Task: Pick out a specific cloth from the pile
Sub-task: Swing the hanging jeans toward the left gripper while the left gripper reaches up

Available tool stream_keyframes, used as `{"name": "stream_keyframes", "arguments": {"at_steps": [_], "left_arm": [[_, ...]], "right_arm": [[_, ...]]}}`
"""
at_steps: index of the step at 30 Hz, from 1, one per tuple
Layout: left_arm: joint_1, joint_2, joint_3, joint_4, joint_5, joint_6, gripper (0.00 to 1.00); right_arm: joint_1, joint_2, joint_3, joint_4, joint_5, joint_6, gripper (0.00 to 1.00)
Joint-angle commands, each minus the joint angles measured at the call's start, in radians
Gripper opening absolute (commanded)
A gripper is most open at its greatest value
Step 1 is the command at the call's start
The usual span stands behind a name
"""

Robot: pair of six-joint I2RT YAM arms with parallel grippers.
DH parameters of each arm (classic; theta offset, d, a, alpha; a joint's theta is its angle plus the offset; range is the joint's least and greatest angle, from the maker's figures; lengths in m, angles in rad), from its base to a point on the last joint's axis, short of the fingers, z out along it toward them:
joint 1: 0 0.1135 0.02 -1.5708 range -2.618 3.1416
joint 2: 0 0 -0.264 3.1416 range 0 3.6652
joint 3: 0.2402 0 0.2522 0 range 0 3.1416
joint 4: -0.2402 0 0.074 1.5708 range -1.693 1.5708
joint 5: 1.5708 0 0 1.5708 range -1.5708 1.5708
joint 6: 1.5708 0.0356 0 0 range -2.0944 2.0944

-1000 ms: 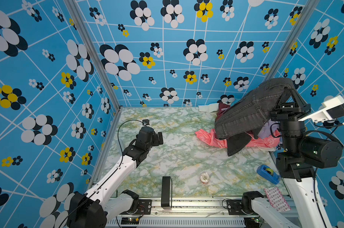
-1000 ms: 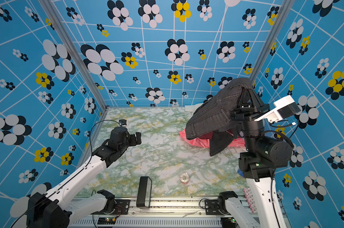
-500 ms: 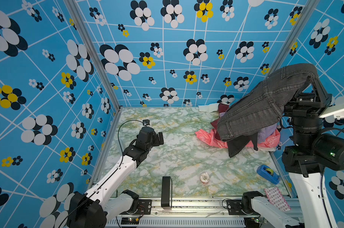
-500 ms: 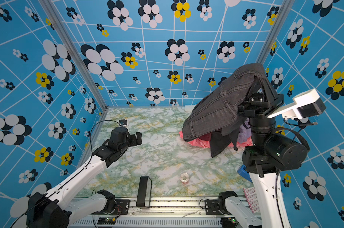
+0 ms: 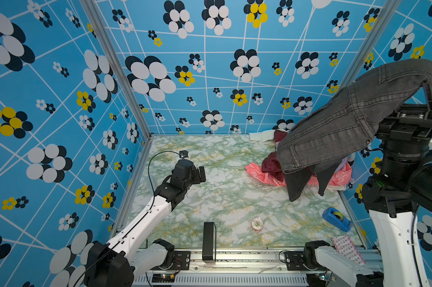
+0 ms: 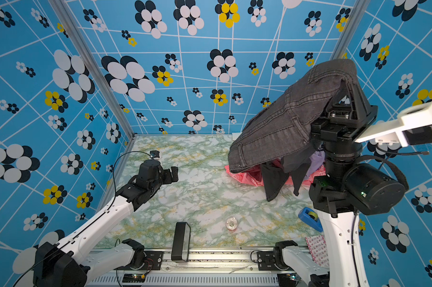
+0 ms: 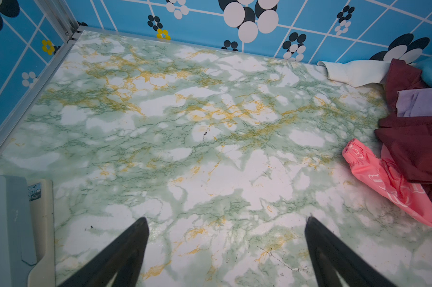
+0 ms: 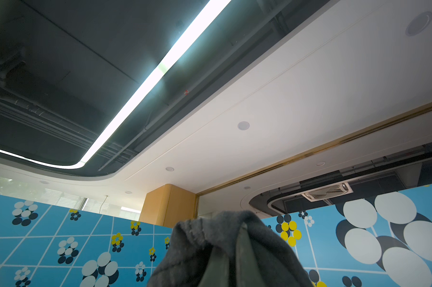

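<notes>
Both top views are showing my right tool (image 5: 428,80) pointing upward, high above the desk (image 5: 222,198), and it is clenching the dark grey jeans (image 5: 346,124) at its tips. The jeans are draping down and away from that tool, and their loose dark ends are hanging over the pile (image 5: 264,175) of coral-pink and maroon clothes lying below it. I cannot tell whether those ends are touching the pile or the desk. The right wrist view is showing the denim bunching over the tool's shut tips. My left tool (image 5: 200,174) is hovering low over the desk, well apart from the pile and from my right tool. Its jaws are standing wide apart and grasping nothing.
</notes>
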Motion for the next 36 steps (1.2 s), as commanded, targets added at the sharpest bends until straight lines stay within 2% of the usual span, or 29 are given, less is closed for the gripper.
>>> {"name": "stream_keyframes", "arguments": {"at_steps": [1, 7, 12, 16, 24, 28, 36], "left_arm": [[-0.009, -0.004, -0.002, 0.041, 0.023, -0.010, 0.99], [-0.010, -0.015, -0.010, 0.100, 0.097, -0.041, 0.99], [-0.012, -0.035, -0.024, 0.184, 0.196, -0.078, 0.99], [-0.016, -0.050, -0.040, 0.289, 0.312, -0.118, 0.99], [-0.047, -0.057, -0.035, 0.491, 0.540, -0.142, 0.99], [-0.068, -0.019, -0.019, 0.591, 0.636, -0.160, 0.99], [-0.104, 0.110, 0.083, 0.752, 0.701, -0.201, 0.99]], "right_arm": [[0.005, -0.013, 0.074, 0.121, -0.010, 0.027, 0.00], [0.004, 0.026, 0.089, 0.070, -0.015, 0.072, 0.00], [0.004, 0.147, 0.154, 0.067, -0.047, 0.229, 0.00], [0.005, 0.254, 0.207, 0.047, -0.065, 0.320, 0.00], [0.032, 0.379, 0.249, -0.030, -0.103, 0.363, 0.00], [0.076, 0.452, 0.280, -0.049, -0.138, 0.403, 0.00], [0.142, 0.576, 0.297, -0.074, -0.189, 0.469, 0.00]]}}
